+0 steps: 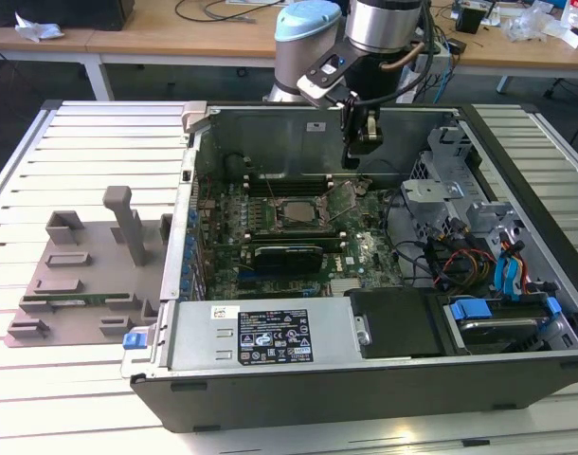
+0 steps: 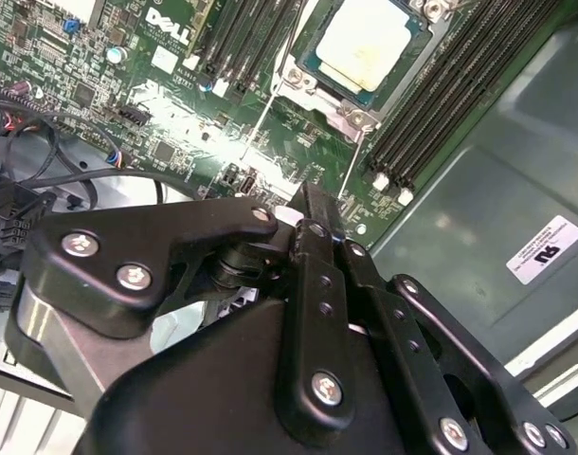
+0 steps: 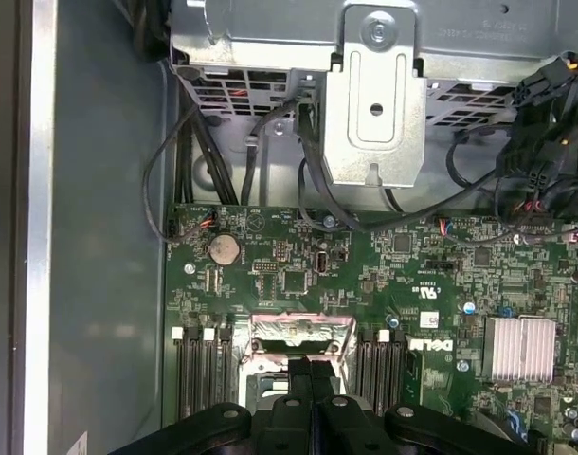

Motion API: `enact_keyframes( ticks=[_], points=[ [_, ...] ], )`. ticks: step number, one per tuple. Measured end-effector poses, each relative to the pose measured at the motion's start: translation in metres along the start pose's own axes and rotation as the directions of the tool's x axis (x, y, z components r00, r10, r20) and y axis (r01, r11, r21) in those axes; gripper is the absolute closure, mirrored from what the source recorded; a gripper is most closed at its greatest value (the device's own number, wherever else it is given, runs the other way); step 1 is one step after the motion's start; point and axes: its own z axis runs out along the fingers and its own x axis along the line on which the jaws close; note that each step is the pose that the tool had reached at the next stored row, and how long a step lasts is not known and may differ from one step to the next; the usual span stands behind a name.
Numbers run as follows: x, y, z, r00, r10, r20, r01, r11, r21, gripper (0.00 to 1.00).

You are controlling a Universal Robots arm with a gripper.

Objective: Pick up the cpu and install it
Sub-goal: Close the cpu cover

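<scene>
The pale slatted desk [image 1: 90, 142] carries the open computer case [image 1: 365, 389], which lies directly beneath the fingers [image 1: 355, 156], and a grey fixture plate [image 1: 81, 294] lying well apart from them toward the exterior view's left.

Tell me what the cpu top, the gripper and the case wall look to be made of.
The cpu: pale metal top, matte with a soft sheen. The gripper: black and matte, probably painted or anodised metal, joined by bright screws. The case wall: bare grey sheet metal, dull with faint reflections.
</scene>
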Motion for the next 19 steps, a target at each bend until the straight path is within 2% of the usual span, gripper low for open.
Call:
enact_keyframes(
  ticks=[8,11,16,17,19],
  points=[
    [0.0004,0.0025,0.0109,1.0,0.0,-0.0001,0.0,1.0,0.0,0.89],
    [0.0006,0.004,0.0185,1.0,0.0,0.0,0.0,1.0,0.0,0.89],
    [0.0009,0.0056,0.0274,1.0,0.0,-0.0001,0.0,1.0,-0.0001,0.89],
    [0.001,0.0066,0.0305,1.0,0.0,-0.0001,0.0,1.0,0.0,0.89],
    [0.0009,0.0166,0.0346,1.0,0.0,0.0,0.0,1.0,0.0007,0.89]
  ],
)
